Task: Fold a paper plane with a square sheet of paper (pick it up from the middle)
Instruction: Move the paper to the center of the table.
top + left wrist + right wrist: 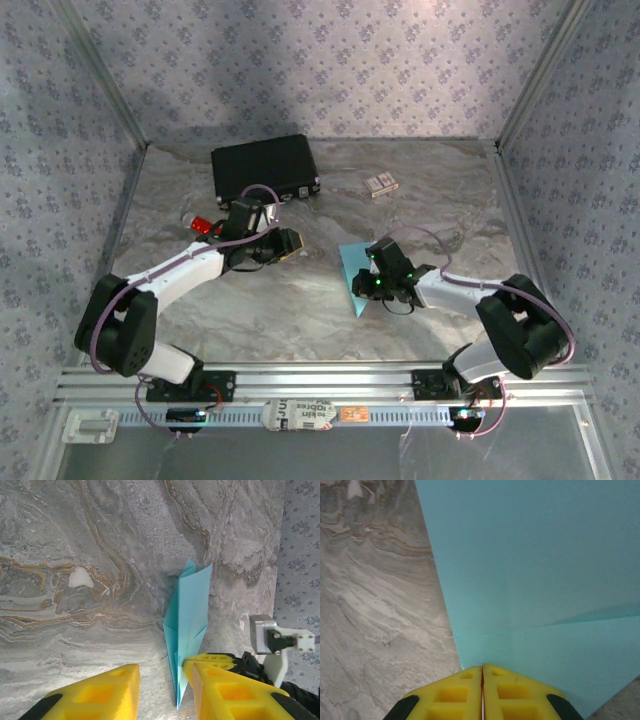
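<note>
- Top external view: your sheet of paper (350,268) lies just right of the middle of the table (300,312); the right gripper (377,285) sits at its right edge and the left gripper (287,243) is well apart to the left; bring the left one in low and slow, so it meets the free edge without tugging the sheet out of the other pinch; from above the right fingertips are hidden under the wrist.
- Left wrist view: the left gripper (162,680) has its fingers apart, with nothing between them; the sheet stands tilted up on edge ahead, pinched low by the other arm's yellow fingers (207,659); aim for the creased part, not a floppy corner; you cannot tell how many layers are folded over.
- Right wrist view: the right gripper (482,669) is pressed together, clamped on the sheet's near edge; hold firm and do not twist; a faint crease runs off to the right; the far corners are cut off.
</note>
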Robot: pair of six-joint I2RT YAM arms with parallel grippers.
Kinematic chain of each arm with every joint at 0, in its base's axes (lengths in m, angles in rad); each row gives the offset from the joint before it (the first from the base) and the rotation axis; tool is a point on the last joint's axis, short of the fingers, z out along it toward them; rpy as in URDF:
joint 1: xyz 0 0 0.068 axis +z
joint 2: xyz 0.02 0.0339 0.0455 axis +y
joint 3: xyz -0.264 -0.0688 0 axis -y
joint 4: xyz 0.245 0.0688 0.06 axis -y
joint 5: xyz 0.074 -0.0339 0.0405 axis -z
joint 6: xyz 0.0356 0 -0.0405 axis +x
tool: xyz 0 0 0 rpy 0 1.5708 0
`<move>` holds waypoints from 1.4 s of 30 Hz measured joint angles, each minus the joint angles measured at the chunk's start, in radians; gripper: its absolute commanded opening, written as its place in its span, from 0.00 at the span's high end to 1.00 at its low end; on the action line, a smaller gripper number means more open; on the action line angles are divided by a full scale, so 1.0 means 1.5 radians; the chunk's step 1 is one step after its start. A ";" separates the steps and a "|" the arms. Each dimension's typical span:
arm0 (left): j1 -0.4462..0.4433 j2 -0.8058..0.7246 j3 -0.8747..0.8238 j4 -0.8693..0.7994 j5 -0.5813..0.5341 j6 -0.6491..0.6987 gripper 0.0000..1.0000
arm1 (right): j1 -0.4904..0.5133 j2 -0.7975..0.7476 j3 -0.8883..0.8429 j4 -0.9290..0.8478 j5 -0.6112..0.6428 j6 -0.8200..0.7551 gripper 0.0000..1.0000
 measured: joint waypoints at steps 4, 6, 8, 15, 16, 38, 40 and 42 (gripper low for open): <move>0.000 0.008 -0.002 0.003 0.000 -0.004 0.68 | 0.001 0.012 -0.018 0.030 -0.010 0.022 0.90; 0.000 0.014 -0.002 0.003 0.002 -0.005 0.68 | 0.007 0.014 -0.020 0.044 -0.011 0.036 0.90; 0.000 0.020 -0.003 0.003 0.005 -0.005 0.70 | 0.015 0.020 -0.021 0.054 -0.011 0.053 0.90; -0.002 0.051 -0.004 0.033 0.038 -0.012 0.80 | 0.053 0.051 -0.006 0.089 0.004 0.131 0.90; -0.004 0.061 -0.004 0.040 0.046 -0.016 0.81 | 0.063 0.057 0.000 0.092 0.011 0.147 0.90; -0.047 0.272 0.052 0.176 0.119 -0.094 0.90 | 0.151 0.144 0.044 0.203 0.084 0.358 0.92; -0.048 0.282 0.052 0.178 0.117 -0.096 0.90 | 0.152 0.144 0.044 0.202 0.087 0.360 0.92; -0.050 0.294 0.052 0.186 0.117 -0.098 0.91 | 0.153 0.144 0.045 0.201 0.090 0.360 0.92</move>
